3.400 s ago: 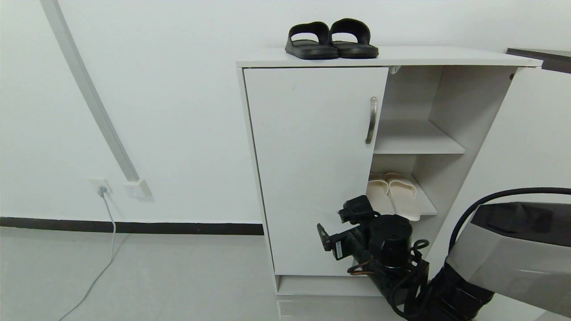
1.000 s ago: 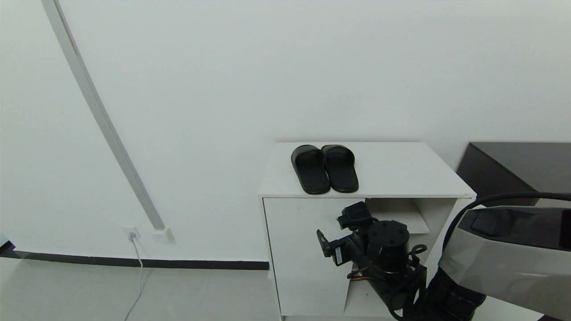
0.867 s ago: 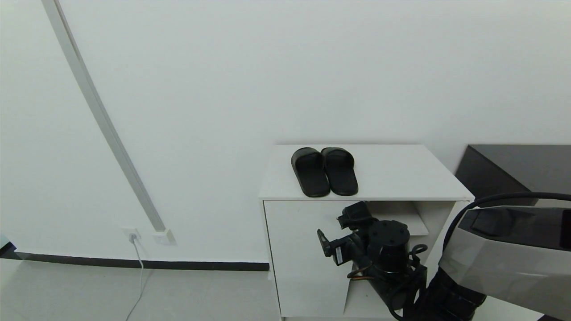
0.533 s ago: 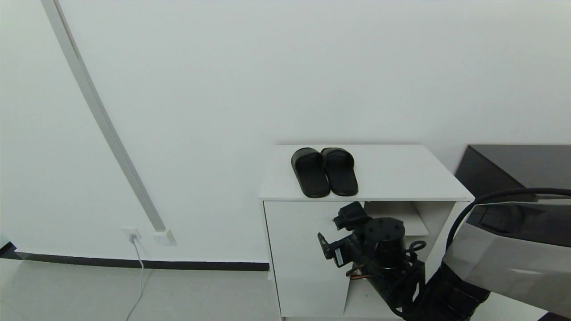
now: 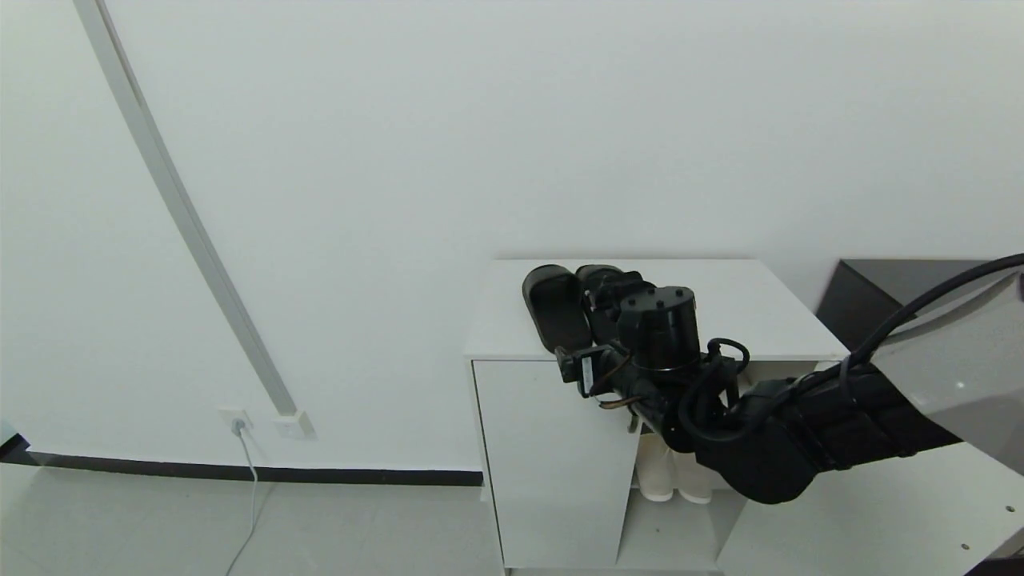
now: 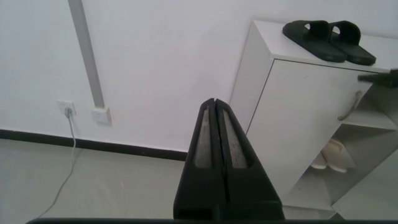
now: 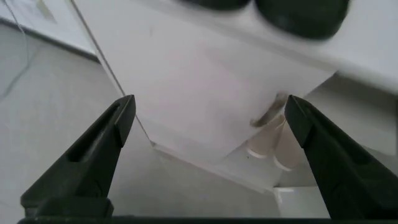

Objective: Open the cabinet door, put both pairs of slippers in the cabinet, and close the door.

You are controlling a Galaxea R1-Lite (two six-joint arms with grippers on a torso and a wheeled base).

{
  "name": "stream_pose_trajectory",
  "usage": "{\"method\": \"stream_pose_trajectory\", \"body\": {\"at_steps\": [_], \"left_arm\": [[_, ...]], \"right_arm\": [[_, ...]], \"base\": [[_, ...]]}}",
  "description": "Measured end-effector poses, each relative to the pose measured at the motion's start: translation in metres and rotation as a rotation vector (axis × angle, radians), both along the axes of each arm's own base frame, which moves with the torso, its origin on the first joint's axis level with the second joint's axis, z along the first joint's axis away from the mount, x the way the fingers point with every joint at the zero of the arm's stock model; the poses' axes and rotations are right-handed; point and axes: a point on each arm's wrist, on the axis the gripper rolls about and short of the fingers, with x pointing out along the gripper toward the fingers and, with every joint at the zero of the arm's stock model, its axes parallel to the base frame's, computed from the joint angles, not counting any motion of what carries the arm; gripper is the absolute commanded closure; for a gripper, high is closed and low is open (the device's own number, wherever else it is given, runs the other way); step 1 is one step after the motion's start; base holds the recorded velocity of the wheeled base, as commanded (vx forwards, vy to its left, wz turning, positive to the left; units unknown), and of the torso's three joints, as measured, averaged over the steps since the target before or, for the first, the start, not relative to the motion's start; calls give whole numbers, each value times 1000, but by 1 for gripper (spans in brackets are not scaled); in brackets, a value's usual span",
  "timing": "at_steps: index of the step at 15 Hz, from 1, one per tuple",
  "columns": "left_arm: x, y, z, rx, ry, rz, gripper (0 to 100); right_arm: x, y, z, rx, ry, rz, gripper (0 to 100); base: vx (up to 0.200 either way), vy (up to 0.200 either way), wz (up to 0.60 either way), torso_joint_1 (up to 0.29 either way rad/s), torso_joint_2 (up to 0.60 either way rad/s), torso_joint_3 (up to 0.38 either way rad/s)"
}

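Note:
A pair of black slippers (image 5: 550,308) lies on top of the white cabinet (image 5: 736,312), also seen in the left wrist view (image 6: 329,40). My right gripper (image 5: 612,286) hovers at the top's front edge, over the right-hand slipper, and partly hides it. Its fingers (image 7: 106,149) stand wide open with nothing between them (image 7: 210,106). Cream slippers (image 5: 668,480) sit on a lower shelf (image 6: 333,155). The cabinet's left door (image 5: 552,456) is closed and the right door (image 5: 872,512) hangs open. Off to the left and nearer me than the cabinet, my left gripper (image 6: 215,102) is shut on nothing.
A dark piece of furniture (image 5: 896,296) stands just right of the cabinet. A wall socket with a hanging cable (image 5: 236,422) and a slanted conduit (image 5: 184,216) are on the wall to the left. Open floor (image 5: 240,528) lies left of the cabinet.
My right arm rose from in front of the cabinet door to the front edge of the top, at the black slippers. Before that, the head camera itself rose.

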Motion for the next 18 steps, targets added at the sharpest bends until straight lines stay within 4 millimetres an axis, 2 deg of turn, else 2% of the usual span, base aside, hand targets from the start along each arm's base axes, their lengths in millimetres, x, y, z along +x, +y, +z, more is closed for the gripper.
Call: {"method": "stream_pose_trajectory", "body": {"at_steps": [1, 5, 11, 13, 18], "left_arm": [[0, 0, 0, 0, 0, 0, 100], [0, 0, 0, -1, 0, 0, 100], [0, 0, 0, -1, 1, -2, 100], [0, 0, 0, -1, 1, -1, 100], [0, 0, 0, -3, 0, 1, 100]], "right_arm": [[2, 0, 3, 10, -10, -6, 0], [4, 0, 9, 30, -45, -39, 0], [3, 2, 7, 26, -44, -42, 0], [3, 1, 3, 19, -33, -42, 0], [7, 3, -19, 20, -31, -30, 0]], "base": [[0, 0, 0, 0, 0, 0], [200, 0, 0, -6, 1, 4], [200, 0, 0, 9, 4, -2], [200, 0, 0, 0, 7, 5], [0, 0, 0, 0, 0, 0]]}}
